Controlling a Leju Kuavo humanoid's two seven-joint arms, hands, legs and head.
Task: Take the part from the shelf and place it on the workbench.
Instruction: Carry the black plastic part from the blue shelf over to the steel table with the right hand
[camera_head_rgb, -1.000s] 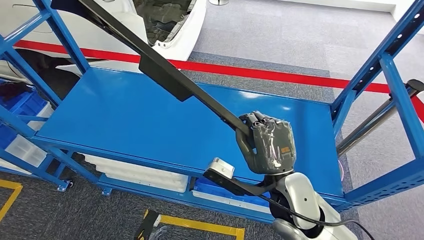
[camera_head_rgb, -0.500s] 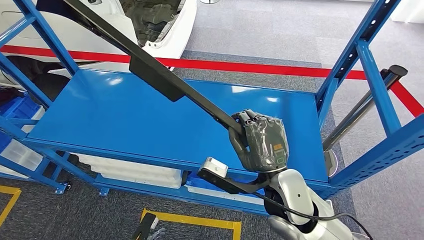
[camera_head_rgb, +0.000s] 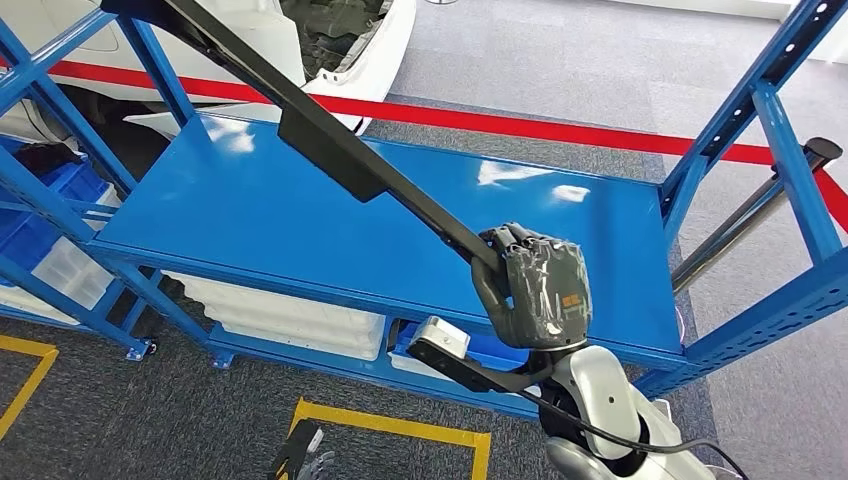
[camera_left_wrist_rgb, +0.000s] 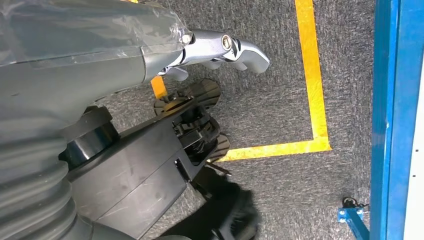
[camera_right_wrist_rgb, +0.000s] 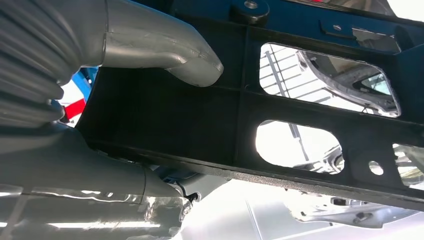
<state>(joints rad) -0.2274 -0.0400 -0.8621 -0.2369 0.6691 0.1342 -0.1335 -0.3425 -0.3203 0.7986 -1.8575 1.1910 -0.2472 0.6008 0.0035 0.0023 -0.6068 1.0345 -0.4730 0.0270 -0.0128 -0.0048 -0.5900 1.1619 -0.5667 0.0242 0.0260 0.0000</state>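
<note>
1. Right hand: nearest the camera in the head view, wrapped in clear film, fingers clamped round the near end of the part. In the right wrist view the thick grey thumb presses against the part's black ribbed face.
2. Left hand: seen in the left wrist view above grey carpet and a yellow floor line; it holds nothing, and its fingers are spread open.
3. Part: a long black beam with cut-out windows, held in the air, slanting from the right hand up and away to the upper left, above the shelf.
4. Shelf: a bare blue deck inside a blue steel frame, just beyond the right hand; white trays and blue bins lie on lower levels.
5. Farthest: a red barrier belt and a white car body behind the shelf.
</note>
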